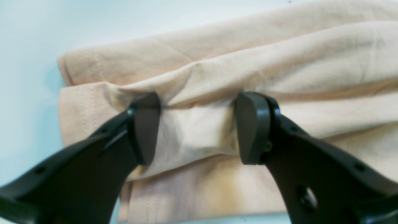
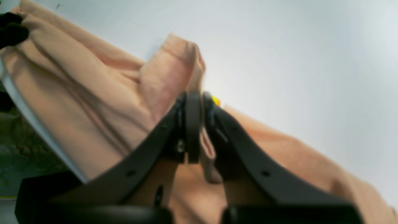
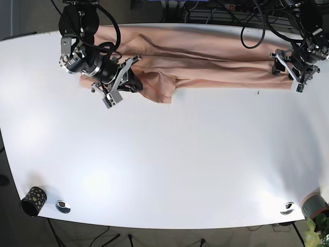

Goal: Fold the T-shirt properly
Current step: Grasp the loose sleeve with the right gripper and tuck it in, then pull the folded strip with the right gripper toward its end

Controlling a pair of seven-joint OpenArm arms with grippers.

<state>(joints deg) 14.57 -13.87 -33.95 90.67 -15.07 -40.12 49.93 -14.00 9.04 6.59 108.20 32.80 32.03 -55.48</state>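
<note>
The peach T-shirt [image 3: 205,62] lies bunched in a long strip along the table's far edge. In the left wrist view its folded, stitched end [image 1: 217,71] sits under my left gripper [image 1: 199,129], which is open, with the pads [image 1: 252,127] set on either side of a ridge of cloth. My right gripper [image 2: 199,130] is shut on a fold of the shirt [image 2: 93,102], and a sliver of fabric shows between its jaws. In the base view the right gripper [image 3: 132,82] is at the shirt's left end and the left gripper [image 3: 280,60] at its right end.
The white table [image 3: 169,154] stretches toward the near edge. A dark patterned cup [image 3: 33,199] and a metal disc [image 3: 62,206] sit at the near left corner, and another disc [image 3: 287,208] at the near right. Cables [image 3: 247,20] hang behind the far edge.
</note>
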